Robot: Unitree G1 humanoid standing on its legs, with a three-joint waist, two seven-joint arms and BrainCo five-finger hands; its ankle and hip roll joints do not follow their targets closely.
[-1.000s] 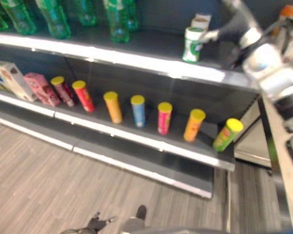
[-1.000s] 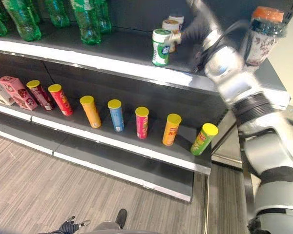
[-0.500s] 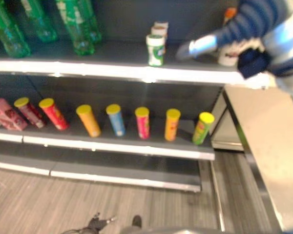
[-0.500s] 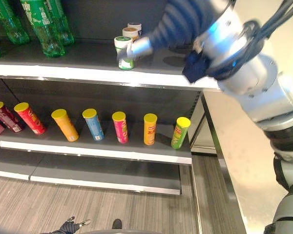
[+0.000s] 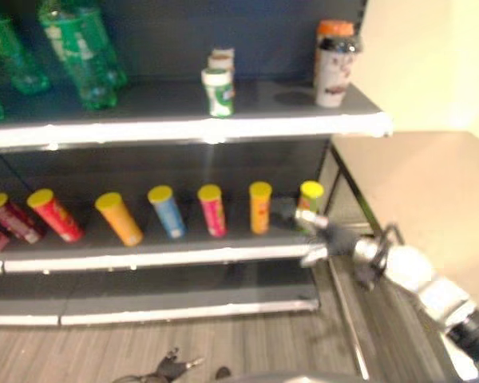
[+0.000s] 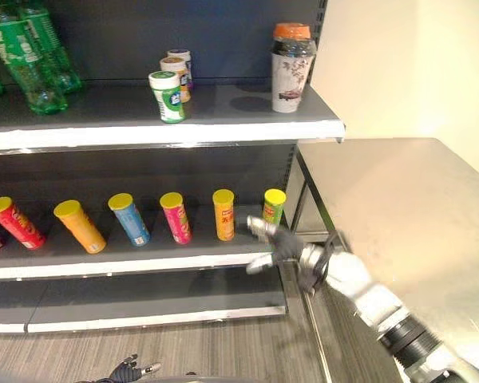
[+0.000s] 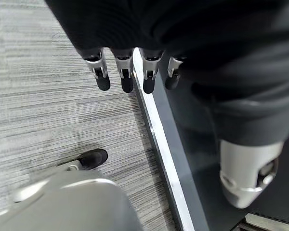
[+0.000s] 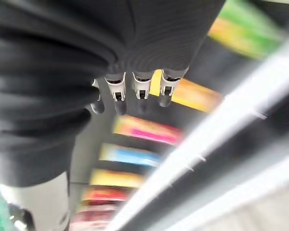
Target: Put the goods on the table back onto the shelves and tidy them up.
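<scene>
Hanging low in front of the lower shelf [image 6: 144, 267], the right hand [image 6: 281, 243] sits just beside the green tube [image 6: 273, 207] at the end of the row nearest the bench [image 6: 399, 215], holding nothing; its fingers [image 8: 137, 91] are straight and loosely apart, and they do not touch any tube. Taking that green tube as the landmark, the orange tube [image 6: 223, 214], pink tube [image 6: 175, 217], blue tube [image 6: 128, 218], a second orange tube [image 6: 78, 226] and a red tube [image 6: 9, 223] run away from it along the same shelf, all with yellow caps and the farther ones leaning. On the upper shelf [image 6: 184, 128], above and a little away from the bench side of the green tube, stands a tall cup with an orange lid [image 6: 291, 66], upright near the shelf's end. Farther along that shelf a green-and-white canister [image 6: 168, 96] stands with two more small canisters [image 6: 176, 67] lined up behind it, and green bottles [image 6: 28, 56] stand well beyond those. The bench is bare steel beside the shelving. The left hand [image 7: 130, 72] hangs over the grey floor [image 7: 48, 106] with its fingers straight, relaxed and empty.
</scene>
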